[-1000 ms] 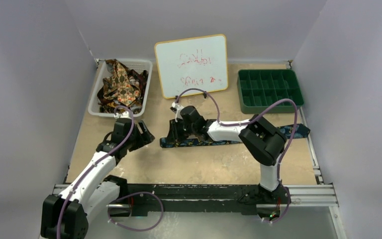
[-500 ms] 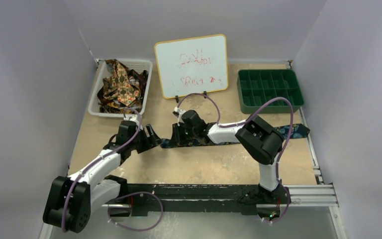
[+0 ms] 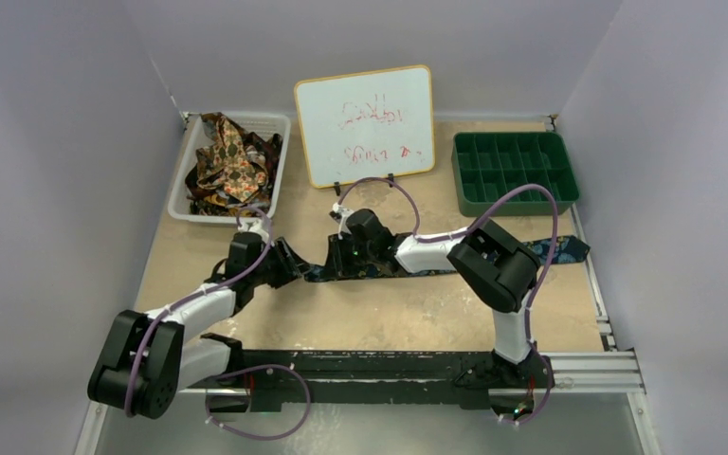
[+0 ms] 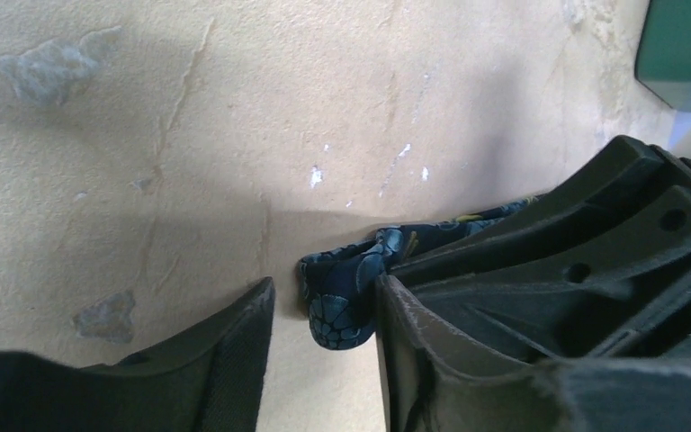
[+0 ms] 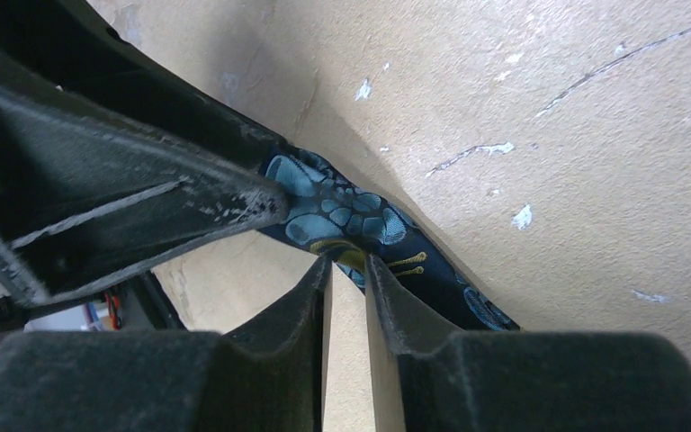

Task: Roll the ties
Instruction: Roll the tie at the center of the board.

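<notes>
Altogether counted one navy tie (image 3: pixel 561 249) stretched flat across the table (image 3: pixel 370 318), one white basket (image 3: pixel 181 182) heaped with patterned ties (image 3: pixel 229 159) too tangled to number, one green compartment tray (image 3: pixel 517 138), one whiteboard (image 3: pixel 368 123). Found left gripper (image 4: pixel 322 292) spread apart astride the tie's end; right gripper (image 5: pixel 346 261) pinched on it just beside.

The only writing stands on the whiteboard (image 3: pixel 365 123): two lines of red marker scrawl, one above the other. Both are too faint and smeared to read as words or numbers.
</notes>
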Robot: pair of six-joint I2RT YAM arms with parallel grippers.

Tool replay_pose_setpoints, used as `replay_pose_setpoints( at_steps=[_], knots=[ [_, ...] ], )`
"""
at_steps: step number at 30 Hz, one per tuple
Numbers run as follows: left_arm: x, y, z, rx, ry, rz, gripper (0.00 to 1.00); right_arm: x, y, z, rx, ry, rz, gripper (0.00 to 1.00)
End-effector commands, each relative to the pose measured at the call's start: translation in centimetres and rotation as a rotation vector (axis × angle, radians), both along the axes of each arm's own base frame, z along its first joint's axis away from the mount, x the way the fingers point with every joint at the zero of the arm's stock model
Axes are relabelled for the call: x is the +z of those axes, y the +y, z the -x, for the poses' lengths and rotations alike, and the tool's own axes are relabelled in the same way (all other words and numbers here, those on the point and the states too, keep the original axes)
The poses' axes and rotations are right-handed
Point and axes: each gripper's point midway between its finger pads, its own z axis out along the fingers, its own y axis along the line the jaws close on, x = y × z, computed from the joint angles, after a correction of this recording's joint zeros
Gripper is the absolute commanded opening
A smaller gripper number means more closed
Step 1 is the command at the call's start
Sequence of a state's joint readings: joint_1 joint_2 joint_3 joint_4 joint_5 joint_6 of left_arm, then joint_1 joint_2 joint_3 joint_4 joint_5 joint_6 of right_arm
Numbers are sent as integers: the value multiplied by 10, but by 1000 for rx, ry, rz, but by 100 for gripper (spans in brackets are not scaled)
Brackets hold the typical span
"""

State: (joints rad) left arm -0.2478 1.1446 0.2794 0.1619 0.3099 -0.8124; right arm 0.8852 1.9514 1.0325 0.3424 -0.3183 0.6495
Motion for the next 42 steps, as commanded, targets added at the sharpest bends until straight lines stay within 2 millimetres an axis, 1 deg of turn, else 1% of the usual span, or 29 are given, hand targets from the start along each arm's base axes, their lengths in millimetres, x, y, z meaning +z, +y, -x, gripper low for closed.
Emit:
replay_pose_setpoints(
  at_steps=[1, 2, 3, 5, 6, 8, 10, 12, 14, 16, 19, 21, 23, 25, 26, 28, 30, 31, 33, 34, 36, 37, 39, 41, 42],
  knots=[
    [-5, 3, -6, 43, -5, 12, 35, 11, 4, 10, 47, 32, -16, 26],
    [-8, 5, -5, 45, 2, -3, 28, 22, 7, 9, 59, 19, -34, 28],
    [-10, 8, -4, 50, 15, -20, 23, 32, 10, 8, 66, 10, -50, 31],
    [-8, 6, -3, 36, -1, -11, 16, 54, 12, 4, 62, -27, -76, 37],
    [-8, 6, -2, 37, -2, -10, 11, 61, 12, 2, 51, -41, -78, 39],
    [-9, 8, 0, 54, 20, -16, 0, 65, 4, -8, -5, -63, -42, 40],
    [-10, 9, 1, 61, 31, -18, 0, 59, -7, -15, -57, -60, 6, 40],
    [-12, 9, 3, 62, 41, -18, 0, 40, -23, -18, -121, -40, 92, 37],
    [-11, 8, 4, 48, 35, -12, 0, 24, -35, -15, -145, -18, 154, 35],
    [-9, 7, 3, 36, 33, -15, 0, 13, -45, -13, -154, -15, 196, 32],
    [-7, 7, 3, 32, 31, -20, 0, -1, -61, -10, -202, 1, 253, 30],
    [-6, 7, 3, 32, 30, -19, 0, -9, -71, -13, -240, -8, 301, 28],
    [-6, 7, 4, 33, 36, -22, 0, -21, -82, -12, -256, 4, 372, 21],
    [-5, 8, 5, 32, 36, -26, 0, -28, -90, -9, -254, 12, 415, 18],
    [-5, 8, 5, 30, 37, -30, 0, -27, -89, -9, -240, 1, 415, 17],
    [-4, 8, 5, 25, 32, -33, 0, -14, -87, -14, -235, -31, 393, 18],
    [-3, 8, 5, 18, 28, -37, 0, 7, -83, -10, -229, -24, 349, 20],
    [-2, 8, 5, 17, 25, -39, 0, 20, -83, -15, -246, -53, 335, 23],
    [-1, 7, 6, 8, 16, -34, 0, 41, -92, -28, -313, -114, 343, 30],
    [-1, 7, 7, 6, 12, -31, 0, 46, -103, -35, -364, -140, 365, 32],
    [-1, 6, 7, -1, 3, -22, 0, 46, -126, -40, -436, -132, 395, 37],
    [0, 5, 8, -7, -2, -17, 0, 41, -140, -42, -474, -111, 414, 43],
    [2, 2, 8, -25, -9, -12, 0, 33, -161, -44, -527, -72, 413, 46],
    [2, 2, 8, -31, -13, -13, 0, 31, -173, -50, -552, -69, 389, 50],
    [1, 2, 8, -31, -10, -14, 0, 30, -176, -52, -552, -67, 385, 50]
  ],
)
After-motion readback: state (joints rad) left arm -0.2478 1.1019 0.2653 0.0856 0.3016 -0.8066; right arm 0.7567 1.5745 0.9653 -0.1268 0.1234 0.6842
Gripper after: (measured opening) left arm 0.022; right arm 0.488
